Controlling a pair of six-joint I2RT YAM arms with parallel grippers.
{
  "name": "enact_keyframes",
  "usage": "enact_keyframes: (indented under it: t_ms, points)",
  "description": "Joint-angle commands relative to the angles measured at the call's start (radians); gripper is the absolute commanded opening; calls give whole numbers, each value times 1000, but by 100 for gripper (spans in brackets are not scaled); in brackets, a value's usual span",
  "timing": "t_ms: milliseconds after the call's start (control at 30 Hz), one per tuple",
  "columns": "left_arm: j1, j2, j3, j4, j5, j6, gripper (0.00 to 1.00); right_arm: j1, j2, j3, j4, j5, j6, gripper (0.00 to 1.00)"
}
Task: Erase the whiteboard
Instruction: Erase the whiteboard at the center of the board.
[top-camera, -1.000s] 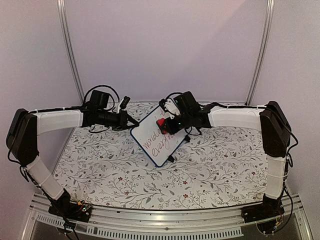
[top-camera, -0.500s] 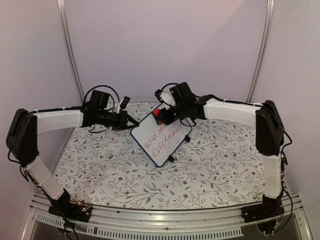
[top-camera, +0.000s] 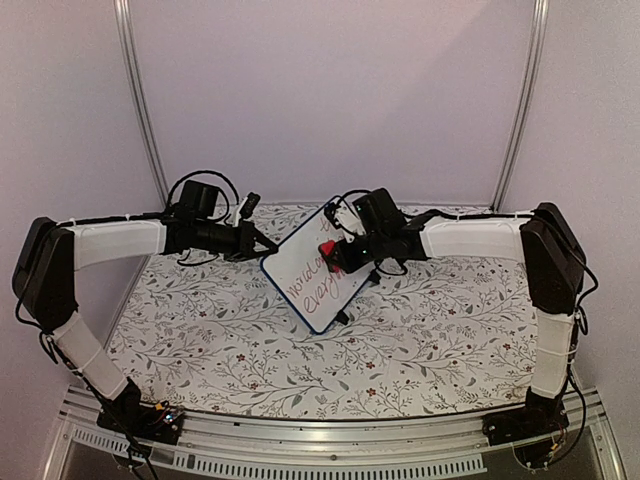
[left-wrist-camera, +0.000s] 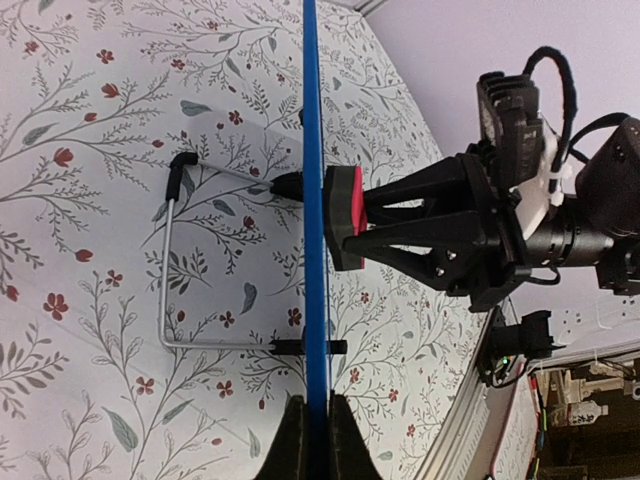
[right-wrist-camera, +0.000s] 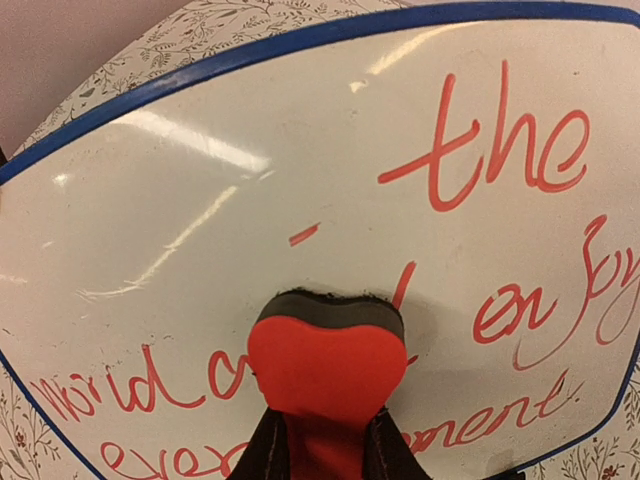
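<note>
This looks like a robotics lab booth: plain pale walls (top-camera: 330, 90) framed by metal posts (top-camera: 140, 100) fill the upper half of the overhead view. Along the bottom edge, an aluminium rail (top-camera: 320, 435) carries two cabled robot arms (top-camera: 115, 243) beside a flower-patterned tablecloth (top-camera: 430, 330).

Right wrist view: eraser (right-wrist-camera: 325, 365) hides the middle words on the whiteboard (right-wrist-camera: 200, 180), and we lose the board's 3 and 6 o'clock edges off-frame. Left wrist view: board is edge-on, so its face is unreadable; left gripper (left-wrist-camera: 313, 420) is cut off at 6 o'clock.

Floral tablecloth (top-camera: 430, 330), metal uprights (top-camera: 140, 100), lilac backdrop (top-camera: 330, 90)
</note>
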Motion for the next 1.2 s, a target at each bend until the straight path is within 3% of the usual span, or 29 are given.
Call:
enact_keyframes:
  t_ms: [0,567,1167]
  points:
    - [-31,-9,4,19,81,24,0,-2,5,-20,-50,15,10,12]
    - [-32,-15,5,20,84,27,0,-19,148,312,-154,13,-32,12]
    - [-32,-20,5,19,82,27,0,-18,24,23,-97,-24,-11,12]
